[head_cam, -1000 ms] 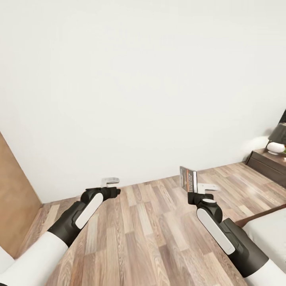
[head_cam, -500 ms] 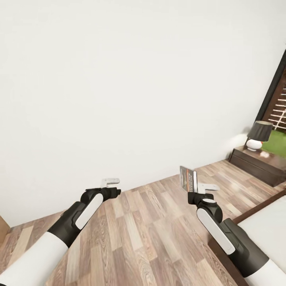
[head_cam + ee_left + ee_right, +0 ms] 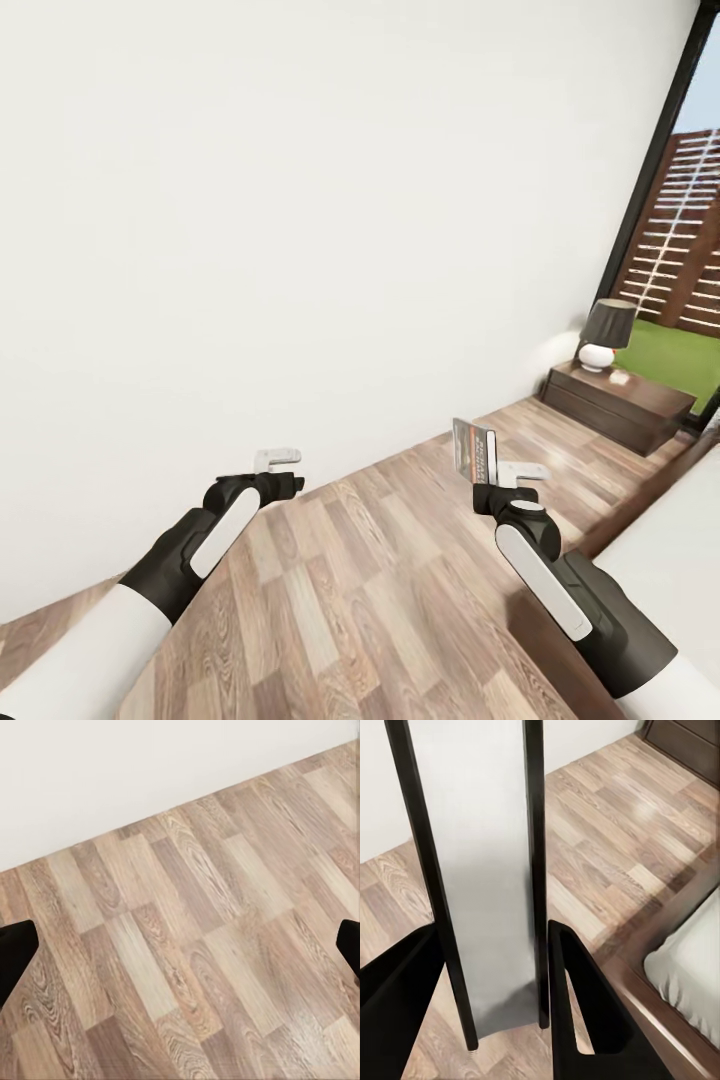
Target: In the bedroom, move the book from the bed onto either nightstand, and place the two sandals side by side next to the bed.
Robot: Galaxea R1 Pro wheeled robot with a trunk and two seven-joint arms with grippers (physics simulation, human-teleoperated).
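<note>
Wood-plank floor (image 3: 380, 560) — faintly glossy; nightstand (image 3: 615, 405) — dark wood

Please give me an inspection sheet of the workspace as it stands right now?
Surface: light brown wood-plank floor, bare.
Job's things: thin whitish-grey book with orange and black print, upright in right gripper; dark-brown wooden nightstand ahead; pale mattress of dark-framed bed at right.
Clutter: black-shaded lamp on nightstand.
Grippers: left gripper open, empty.
Cables: nothing seen.
Surroundings: white wall; slatted fence outside.
</note>
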